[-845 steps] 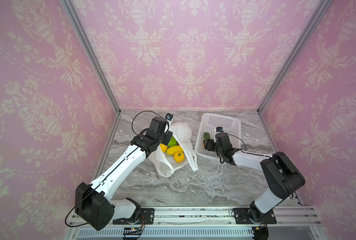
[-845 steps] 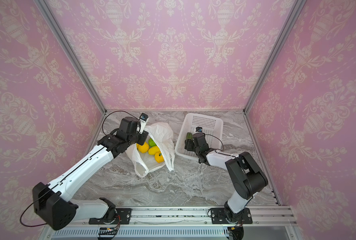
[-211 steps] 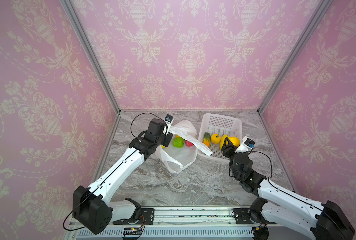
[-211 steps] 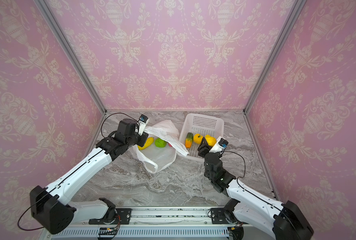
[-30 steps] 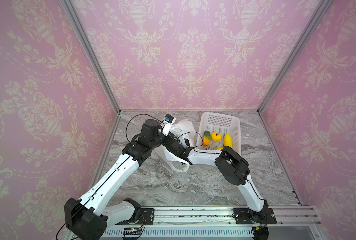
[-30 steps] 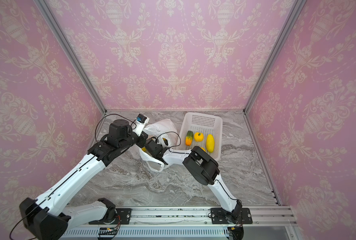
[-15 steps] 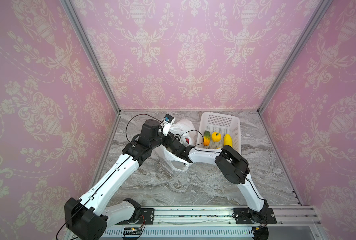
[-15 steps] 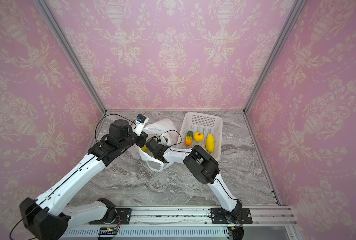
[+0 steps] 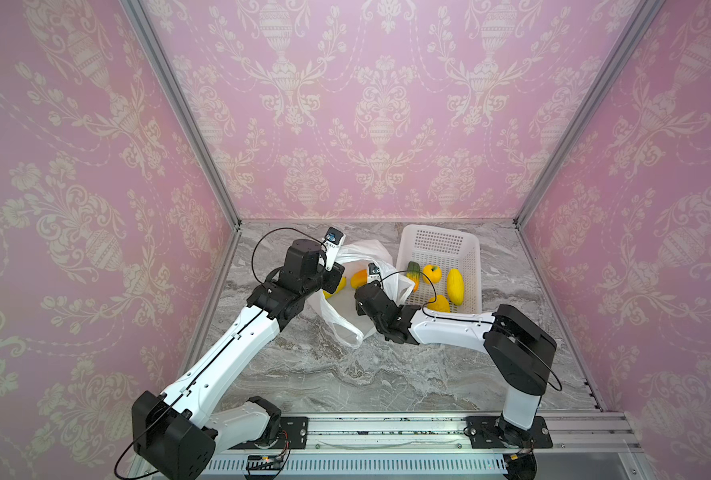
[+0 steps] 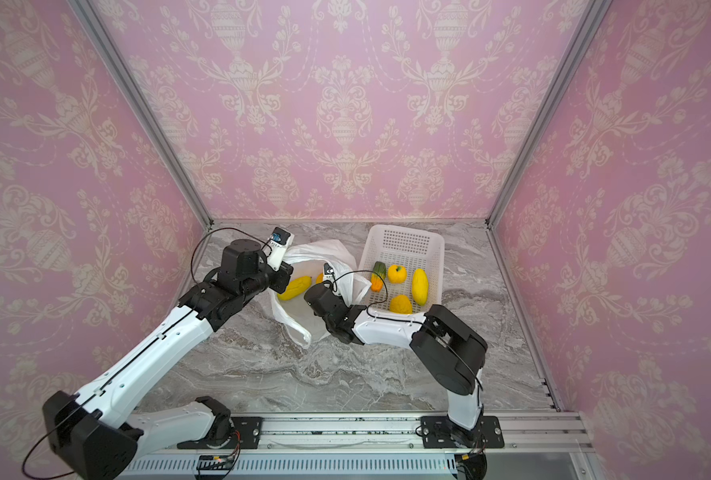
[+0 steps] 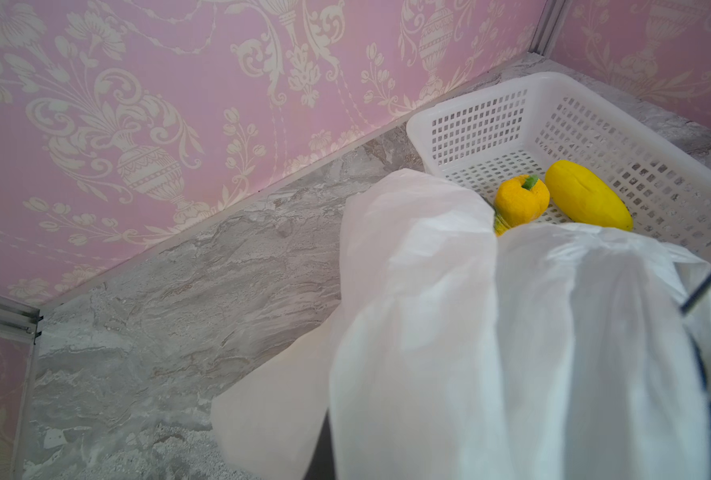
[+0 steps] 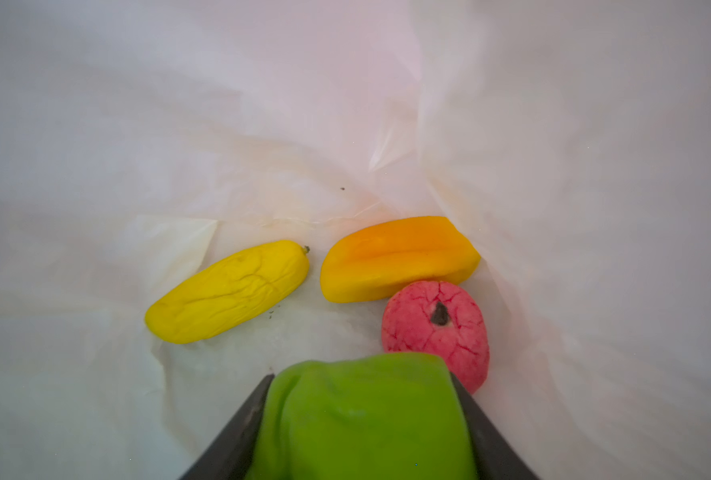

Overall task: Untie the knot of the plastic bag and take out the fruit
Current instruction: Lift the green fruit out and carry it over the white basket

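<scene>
Between the dark jaws of our right pincer (image 12: 364,415), deep inside the thin, crinkly white plastic bag (image 9: 362,253), sits a soft green toy fruit (image 12: 366,407). The jaws stand about half closed and press it from both sides, so we judge it gripped, ready to be lifted out.

Just ahead of that pincer lies a cracked pink-red round fruit (image 12: 436,328). An orange wedge-shaped fruit (image 12: 395,257) lies beyond it, and a wrinkled yellow oblong fruit (image 12: 229,291) lies apart, off to one side.

Our left pincer (image 9: 336,277) is fully closed on the bag's rim and holds the film up. We take this as keeping the mouth gaping for the other arm.

Near the right pincer, just outside the bag, a rigid white perforated basket (image 9: 439,245) already holds four yellow and orange fruits (image 9: 454,286).
</scene>
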